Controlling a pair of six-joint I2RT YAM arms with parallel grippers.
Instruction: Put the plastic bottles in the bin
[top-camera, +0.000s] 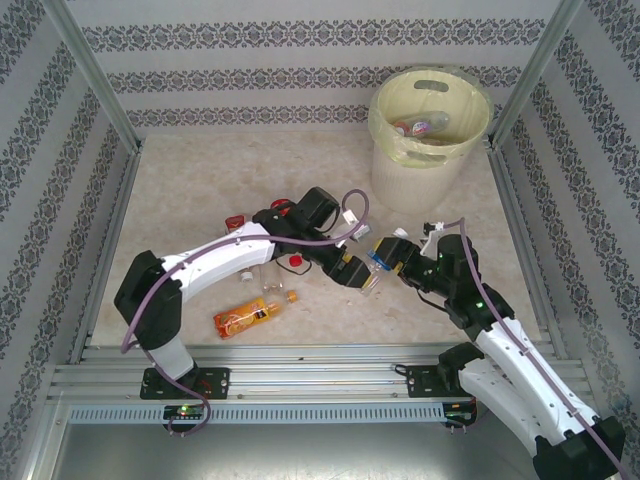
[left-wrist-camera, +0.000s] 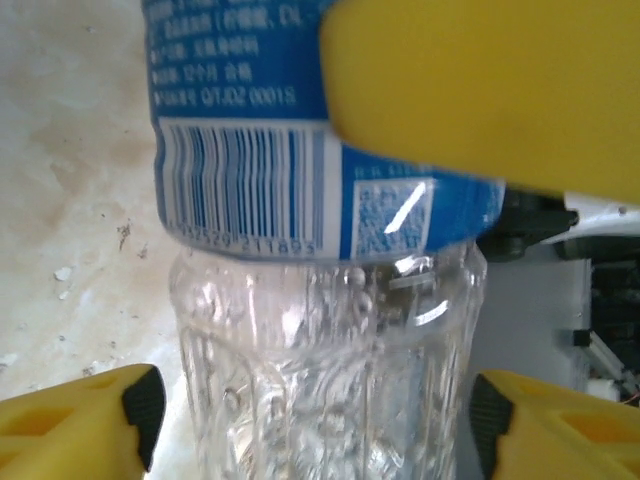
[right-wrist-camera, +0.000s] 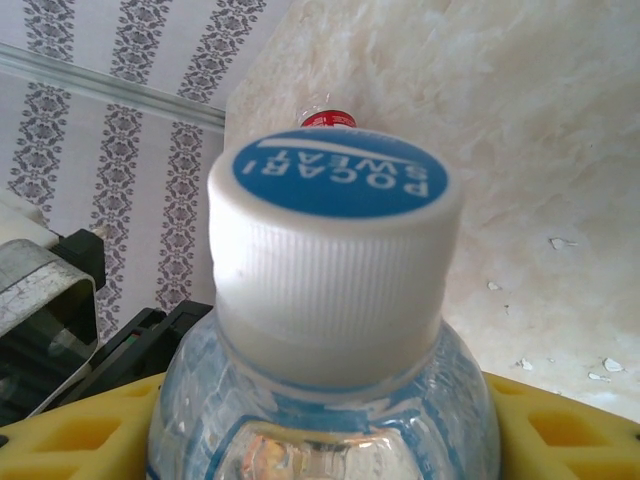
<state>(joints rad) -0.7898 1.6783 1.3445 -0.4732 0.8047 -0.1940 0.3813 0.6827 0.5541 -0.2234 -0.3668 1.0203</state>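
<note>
right end effector (top-camera: 392, 254) grips the bottle (right-wrist-camera: 335, 270), cap toward its wrist; left end effector (top-camera: 353, 272) flanks the base, grip unclear. bin (top-camera: 420, 175) lies beyond, nearer the right arm

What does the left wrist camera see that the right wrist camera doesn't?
Left wrist camera: the side of the blue-label bottle, with its barcode, a square code and the clear ribbed body below.
Right wrist camera: the bottle's white cap with a blue POCARI SWEAT top, a red-labelled bottle further back, and the patterned wall.
Both: the same bottle, the pale marbled table, and each camera's own yellow jaws on either side of the bottle.
</note>
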